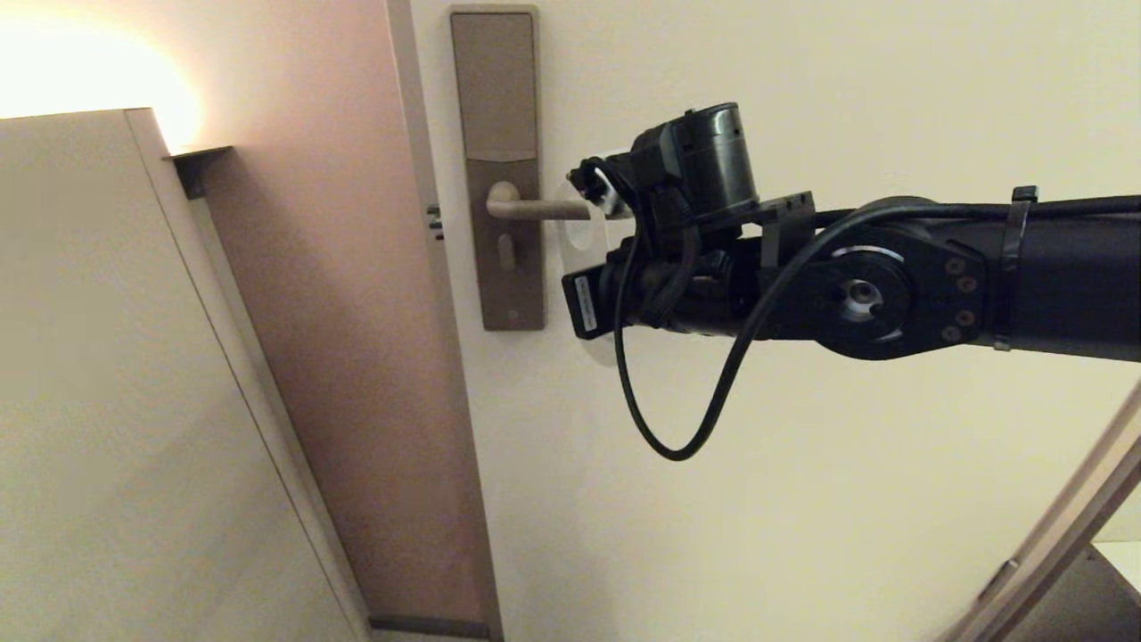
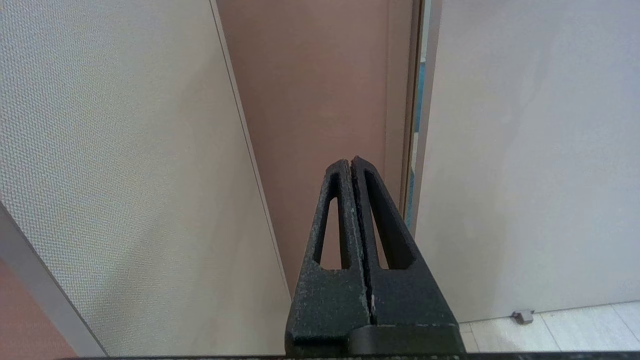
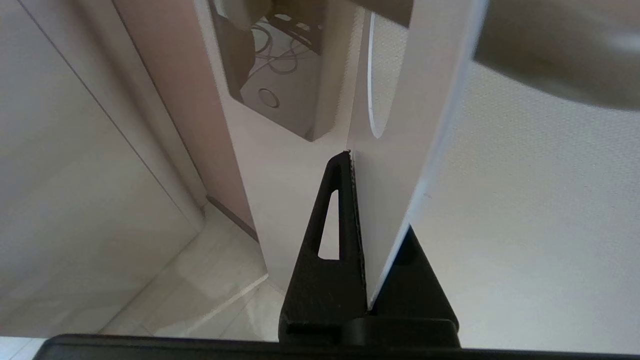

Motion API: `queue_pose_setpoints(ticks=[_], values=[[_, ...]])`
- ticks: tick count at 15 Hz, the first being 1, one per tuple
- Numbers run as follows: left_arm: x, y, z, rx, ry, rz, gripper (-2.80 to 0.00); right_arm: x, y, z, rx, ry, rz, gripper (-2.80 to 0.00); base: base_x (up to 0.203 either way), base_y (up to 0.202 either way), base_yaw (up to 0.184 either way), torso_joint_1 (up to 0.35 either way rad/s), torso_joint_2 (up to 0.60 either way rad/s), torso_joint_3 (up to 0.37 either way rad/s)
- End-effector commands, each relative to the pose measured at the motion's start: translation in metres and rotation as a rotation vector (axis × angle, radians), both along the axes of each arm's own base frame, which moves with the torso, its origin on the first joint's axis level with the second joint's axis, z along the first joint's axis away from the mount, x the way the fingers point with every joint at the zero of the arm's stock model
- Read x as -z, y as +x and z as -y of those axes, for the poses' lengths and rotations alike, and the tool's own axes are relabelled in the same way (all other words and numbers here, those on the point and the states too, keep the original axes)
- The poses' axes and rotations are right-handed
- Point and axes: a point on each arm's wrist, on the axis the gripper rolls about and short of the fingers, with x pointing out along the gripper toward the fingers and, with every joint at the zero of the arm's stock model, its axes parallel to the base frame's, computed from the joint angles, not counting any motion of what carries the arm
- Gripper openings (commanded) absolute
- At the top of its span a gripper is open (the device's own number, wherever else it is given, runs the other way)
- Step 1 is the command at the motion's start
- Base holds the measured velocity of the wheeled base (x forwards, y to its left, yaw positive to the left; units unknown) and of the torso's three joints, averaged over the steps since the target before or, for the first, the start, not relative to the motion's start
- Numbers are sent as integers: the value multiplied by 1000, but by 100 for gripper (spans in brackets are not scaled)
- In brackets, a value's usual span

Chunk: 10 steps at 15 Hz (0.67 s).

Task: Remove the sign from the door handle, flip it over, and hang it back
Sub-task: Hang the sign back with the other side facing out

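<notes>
Both my grippers are closed: the right gripper [image 3: 356,165] is pinched on the white sign [image 3: 400,150], holding it edge-on right by the door handle [image 1: 535,209], oval hole at the lever's tip. My left gripper [image 2: 351,165] is squeezed together on nothing, parked low facing the door [image 2: 525,150].

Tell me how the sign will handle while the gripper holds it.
The sign looks thin but stays flat in the right gripper, so probably stiff. Likely light. Its smooth white face may slip, and it seems to hang around the door handle.
</notes>
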Motion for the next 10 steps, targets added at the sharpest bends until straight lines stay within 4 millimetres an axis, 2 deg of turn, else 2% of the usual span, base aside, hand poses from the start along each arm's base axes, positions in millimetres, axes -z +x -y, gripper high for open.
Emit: queue_pose_setpoints(ticks=[1, 10], values=[[0, 0, 0, 0, 1, -1, -280, 5, 0, -6, -8, -7, -6, -280, 0, 0, 0, 0, 0, 0], [0, 0, 0, 0, 1, -2, -280, 10, -5, -16, -33, -16, -16, -280, 0, 0, 0, 0, 0, 0]])
